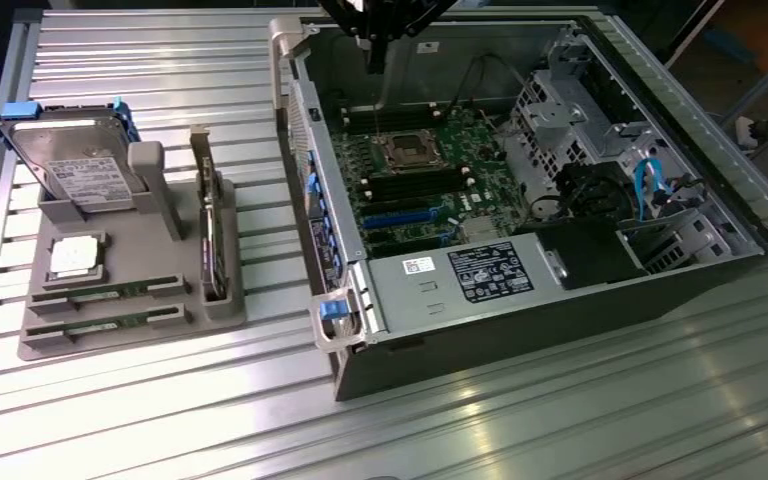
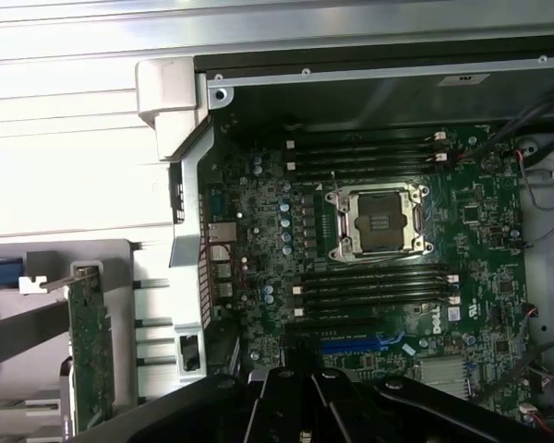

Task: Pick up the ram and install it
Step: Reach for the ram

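A grey holder (image 1: 131, 345) sits to the exterior view's left of the case (image 1: 491, 350), apart from it. On the holder's side farthest from the case, a drive (image 1: 84, 165) leans in a blue frame, with a silver chip (image 1: 75, 255) lying flat by it. The ram (image 1: 107, 292) lies flat in a slot of the holder, well apart from the case, and a second stick (image 1: 104, 326) lies flat in the slot beside it. A dark card (image 1: 211, 230) stands on edge on the holder's side nearest the case. The case lies open, with its green board (image 1: 444, 215) facing up. On the board, long dark slots (image 2: 374, 281) run on both sides of a square socket (image 2: 379, 220). The gripper (image 1: 376, 55) hangs above the case, over the socket end of the board. Its fingers are closed together and hold nothing.
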{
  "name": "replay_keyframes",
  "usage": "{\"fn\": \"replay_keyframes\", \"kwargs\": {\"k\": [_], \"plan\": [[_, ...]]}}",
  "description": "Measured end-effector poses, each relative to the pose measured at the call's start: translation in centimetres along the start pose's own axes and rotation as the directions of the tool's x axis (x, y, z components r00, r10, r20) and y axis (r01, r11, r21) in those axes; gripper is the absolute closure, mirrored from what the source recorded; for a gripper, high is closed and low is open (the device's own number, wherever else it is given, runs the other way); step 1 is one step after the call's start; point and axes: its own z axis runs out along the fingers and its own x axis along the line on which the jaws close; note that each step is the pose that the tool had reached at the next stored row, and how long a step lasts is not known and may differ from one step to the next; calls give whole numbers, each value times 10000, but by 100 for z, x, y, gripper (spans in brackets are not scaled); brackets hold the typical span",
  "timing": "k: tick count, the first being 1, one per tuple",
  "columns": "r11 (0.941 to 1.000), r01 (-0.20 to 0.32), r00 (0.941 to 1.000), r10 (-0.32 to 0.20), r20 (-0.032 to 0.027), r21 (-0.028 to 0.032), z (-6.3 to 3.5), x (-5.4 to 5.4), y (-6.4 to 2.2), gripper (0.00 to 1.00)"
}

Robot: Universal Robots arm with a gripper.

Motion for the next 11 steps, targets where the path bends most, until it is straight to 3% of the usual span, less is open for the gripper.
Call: {"fn": "replay_keyframes", "kwargs": {"k": [11], "plan": [[10000,-1,10000,1,-1,1,-4,118,-9,89]]}}
